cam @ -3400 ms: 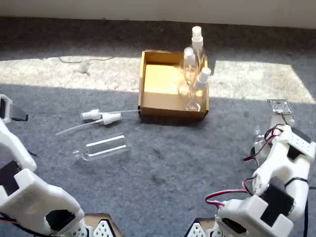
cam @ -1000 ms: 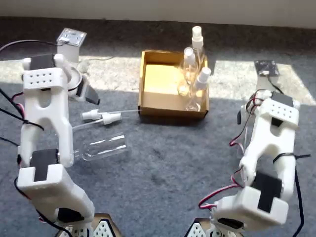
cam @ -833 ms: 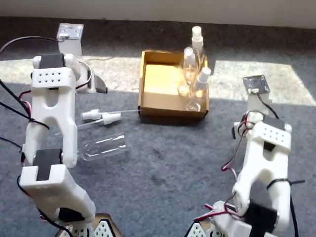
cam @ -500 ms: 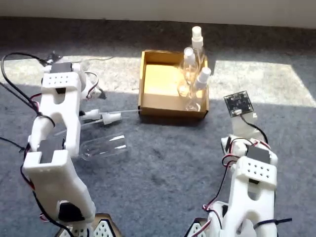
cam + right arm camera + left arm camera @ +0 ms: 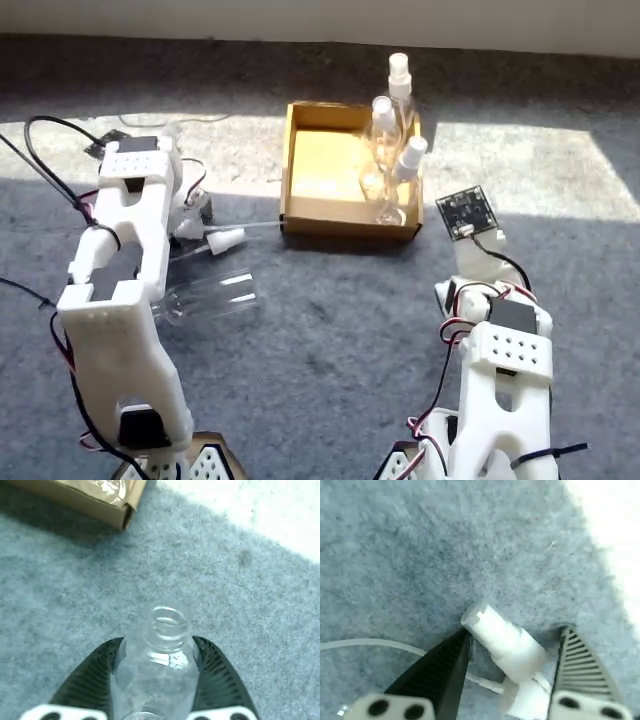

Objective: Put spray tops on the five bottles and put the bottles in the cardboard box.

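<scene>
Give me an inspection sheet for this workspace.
Surface: grey carpet, with a sunlit strip at the back.
Job's things: cardboard box with three topped bottles standing at its right side; lying bottle, uncapped; loose spray top near it.
Clutter: loose cable on the carpet at the back left.
Grippers: left pincer open astride a second spray top; right pincer shut on the held bottle, uncapped.
Cables: wires along both arms.
Surroundings: pale wall behind.

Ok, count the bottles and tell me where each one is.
5. Three topped bottles stand along the cardboard box's right side. One capless bottle lies on the carpet left of the box. The fifth bottle stands between the fingers of the right gripper.
</scene>
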`<state>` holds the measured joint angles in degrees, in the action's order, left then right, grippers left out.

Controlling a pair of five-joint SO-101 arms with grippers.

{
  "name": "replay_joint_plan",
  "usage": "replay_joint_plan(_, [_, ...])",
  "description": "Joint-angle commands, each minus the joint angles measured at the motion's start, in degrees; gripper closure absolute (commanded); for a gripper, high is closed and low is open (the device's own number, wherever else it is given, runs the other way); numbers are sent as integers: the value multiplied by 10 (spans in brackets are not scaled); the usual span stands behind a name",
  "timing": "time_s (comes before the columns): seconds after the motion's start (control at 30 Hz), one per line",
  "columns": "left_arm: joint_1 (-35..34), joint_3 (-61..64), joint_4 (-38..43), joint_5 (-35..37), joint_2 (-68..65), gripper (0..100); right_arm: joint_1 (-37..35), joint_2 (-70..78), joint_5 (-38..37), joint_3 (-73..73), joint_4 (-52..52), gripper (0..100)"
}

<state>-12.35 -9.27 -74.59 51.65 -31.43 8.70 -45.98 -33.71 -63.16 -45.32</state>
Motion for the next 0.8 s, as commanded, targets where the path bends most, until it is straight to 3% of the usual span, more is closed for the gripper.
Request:
replay_joint_plan(0.0, [-36, -59, 11, 3, 5, 912, -4, -15, -5, 2, -2, 994])
replay_joint_plan(0.1, [-45, -74, 11, -59, 5, 1000, -5, -15, -5, 2, 0, 994])
replay_joint_plan(0.27, [-60, -107, 6, -144, 8, 996, -6, -15, -4, 4, 0, 994])
replay_joint_plan(0.4, [-61, -203, -3, -212, 10, 996, -7, -15, -2, 6, 0, 994])
replay_joint_plan(0.63, [-52, -515, -131, -226, 10, 996, -98, -16, 63, 13, 19, 994])
replay_joint_plan(0.77, [-38, -748, -218, -288, 10, 996, -159, -16, 76, 17, 86, 994])
